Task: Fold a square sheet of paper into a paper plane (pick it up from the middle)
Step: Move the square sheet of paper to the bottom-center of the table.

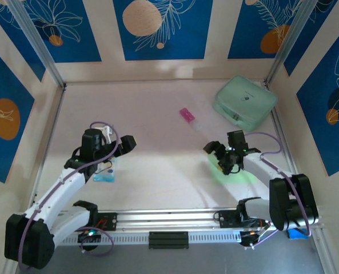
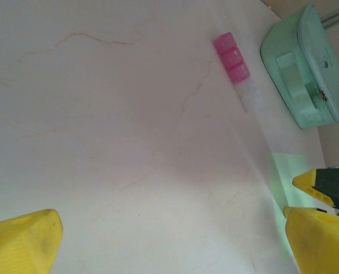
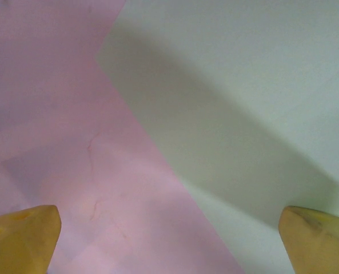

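Blue-patterned walls ring a pale marbled bench (image 1: 158, 108). On its right, the square sheet of paper (image 1: 242, 176) lies flat, largely hidden beneath the right hand (image 1: 225, 157), whose fingers stand spread above it, grasping nothing. In the right wrist view one corner of the sheet is visible. The left hand (image 1: 119, 140), likewise released, hovers over bare bench, its arm partly covering a blue packet (image 1: 105, 176). Far right sits a mint-green case (image 1: 244, 103).

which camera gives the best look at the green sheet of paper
Right wrist: the square sheet of paper lies close up, one edge and corner sharp against the table. Top external shows it small and pale, partly under the right hand. Left wrist catches a strip near its right edge.
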Robot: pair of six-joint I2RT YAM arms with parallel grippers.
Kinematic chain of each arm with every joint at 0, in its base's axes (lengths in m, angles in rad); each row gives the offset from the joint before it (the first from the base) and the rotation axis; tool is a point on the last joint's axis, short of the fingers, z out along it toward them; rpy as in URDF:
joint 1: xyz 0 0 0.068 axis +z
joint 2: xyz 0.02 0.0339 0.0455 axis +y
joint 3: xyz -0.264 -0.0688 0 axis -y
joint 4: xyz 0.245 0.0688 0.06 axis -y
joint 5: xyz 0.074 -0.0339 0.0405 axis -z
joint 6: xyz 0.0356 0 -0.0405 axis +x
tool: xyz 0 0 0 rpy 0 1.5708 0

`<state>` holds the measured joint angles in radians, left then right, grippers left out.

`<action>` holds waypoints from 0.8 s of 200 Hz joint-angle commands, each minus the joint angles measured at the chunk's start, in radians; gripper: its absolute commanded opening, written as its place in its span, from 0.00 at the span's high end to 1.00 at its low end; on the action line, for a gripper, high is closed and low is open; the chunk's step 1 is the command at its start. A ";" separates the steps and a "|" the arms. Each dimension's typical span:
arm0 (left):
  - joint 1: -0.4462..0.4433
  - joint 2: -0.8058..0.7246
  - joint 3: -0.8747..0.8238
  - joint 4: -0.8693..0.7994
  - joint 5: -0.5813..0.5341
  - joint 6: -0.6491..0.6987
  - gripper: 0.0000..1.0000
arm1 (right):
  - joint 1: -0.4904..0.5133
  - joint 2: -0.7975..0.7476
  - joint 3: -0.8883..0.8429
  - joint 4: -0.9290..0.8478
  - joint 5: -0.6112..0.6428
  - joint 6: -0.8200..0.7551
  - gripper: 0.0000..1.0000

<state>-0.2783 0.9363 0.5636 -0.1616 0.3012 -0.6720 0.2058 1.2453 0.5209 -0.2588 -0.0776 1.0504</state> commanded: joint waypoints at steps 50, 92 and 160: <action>0.009 -0.156 -0.049 0.101 0.002 -0.034 0.00 | -0.031 -0.087 0.111 -0.201 0.157 -0.174 0.01; 0.008 -0.173 -0.084 0.155 0.048 -0.053 0.00 | -0.239 -0.068 0.080 -0.154 0.024 -0.267 0.01; 0.008 -0.148 -0.060 0.115 0.064 -0.029 0.00 | -0.295 0.031 0.058 -0.148 -0.055 -0.163 0.00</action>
<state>-0.2752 0.7879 0.4797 -0.0452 0.3405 -0.7090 -0.0959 1.2575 0.5907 -0.3691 -0.0948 0.8219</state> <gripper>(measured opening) 0.997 0.997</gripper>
